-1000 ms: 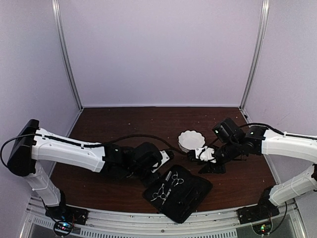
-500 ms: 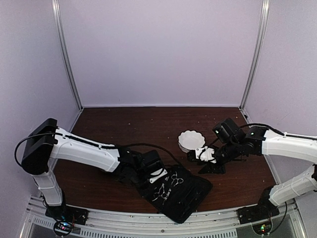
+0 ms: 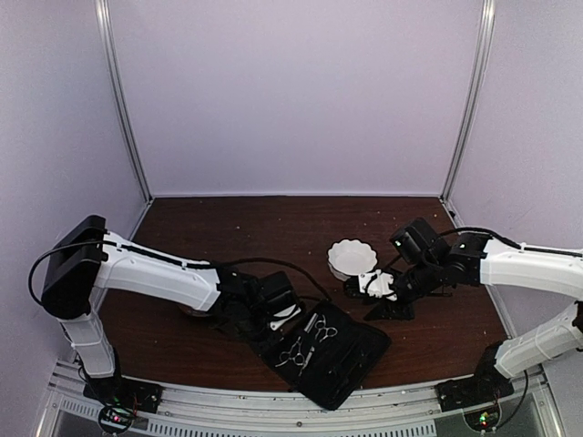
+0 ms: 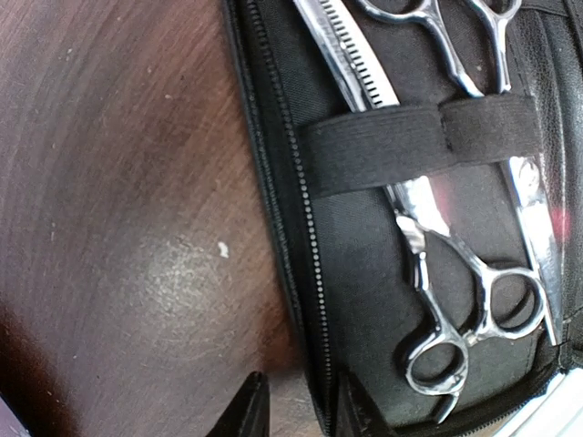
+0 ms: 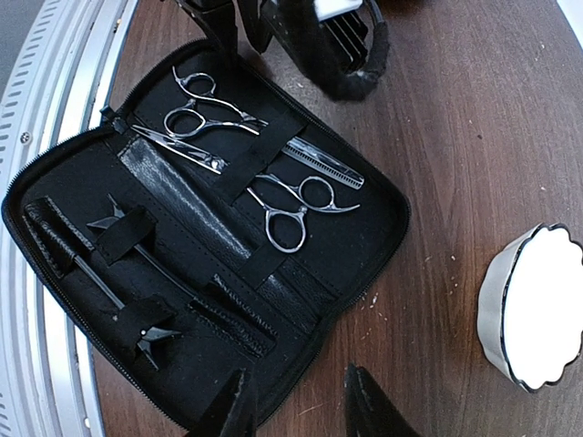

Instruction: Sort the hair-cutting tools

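The black zip case point(image 3: 330, 357) lies open near the front edge. Two silver scissors point(image 3: 310, 343) sit under an elastic strap point(image 4: 419, 141) in its left half, one point(image 4: 474, 328) with rings near my left fingers, the other point(image 4: 446, 36) farther off. My left gripper point(image 4: 299, 411) is open and low, straddling the case's zip edge point(image 4: 305, 273), one fingertip over the table, the other over the case. In the right wrist view both scissors point(image 5: 205, 114) point(image 5: 296, 205) and two thin black clips point(image 5: 118, 223) point(image 5: 148, 335) show. My right gripper point(image 5: 301, 410) is open and empty above the case's rim.
A white scalloped bowl point(image 3: 352, 259) stands on the brown table point(image 3: 228, 228) behind the case, just left of my right gripper point(image 3: 369, 291); it also shows in the right wrist view point(image 5: 536, 309). The metal front rail point(image 5: 55, 109) runs close beside the case.
My left gripper has moved slightly left to the case's left edge and come down over it. The right arm has hardly moved.
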Controlling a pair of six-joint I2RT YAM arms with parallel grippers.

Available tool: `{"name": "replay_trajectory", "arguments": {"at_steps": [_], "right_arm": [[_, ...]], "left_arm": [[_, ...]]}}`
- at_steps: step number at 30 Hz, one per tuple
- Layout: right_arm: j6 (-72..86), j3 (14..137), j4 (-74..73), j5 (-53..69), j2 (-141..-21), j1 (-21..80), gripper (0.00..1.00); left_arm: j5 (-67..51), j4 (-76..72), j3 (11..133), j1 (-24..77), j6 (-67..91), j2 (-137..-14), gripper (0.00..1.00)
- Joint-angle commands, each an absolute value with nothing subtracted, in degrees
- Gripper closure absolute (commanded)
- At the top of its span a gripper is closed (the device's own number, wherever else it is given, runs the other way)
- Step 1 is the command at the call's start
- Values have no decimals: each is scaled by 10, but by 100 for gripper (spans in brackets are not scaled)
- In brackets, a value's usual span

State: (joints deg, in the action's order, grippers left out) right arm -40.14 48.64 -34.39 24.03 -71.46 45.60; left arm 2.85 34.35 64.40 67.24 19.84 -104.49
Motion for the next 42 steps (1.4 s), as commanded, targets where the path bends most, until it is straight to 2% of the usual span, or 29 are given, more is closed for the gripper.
{"name": "replay_trajectory", "arguments": {"at_steps": [1,5,6,13,18,25,29,34,37,42], "right_arm": [[-396,491,-333,249,-719,454,67],[-390,496,-331,239,-723,454,67],[-387,499,-333,237,-725,453,67],[-368,555,-347,317,-752,380,68],[-368,640,-402,416,-822,302,65],[-400,739,-503,463,-952,290,58],[-402,806,-555,492,-1028,291,48],[-414,852,-587,508,-1085,295,45],[-429,872,-613,516,-1106,304,47],[-441,883,-638,528,-1129,313,65]], "left_arm": [[43,358,646,670,196,-1059,76],[50,370,656,669,176,-1076,98],[64,374,661,670,169,-1074,100],[259,344,668,670,95,-1022,100],[325,252,668,670,25,-994,100],[349,103,599,671,-36,-928,100],[339,77,582,671,-48,-908,100],[337,62,570,670,-47,-902,100],[340,55,568,670,-44,-902,100],[344,42,564,671,-39,-902,100]]}}
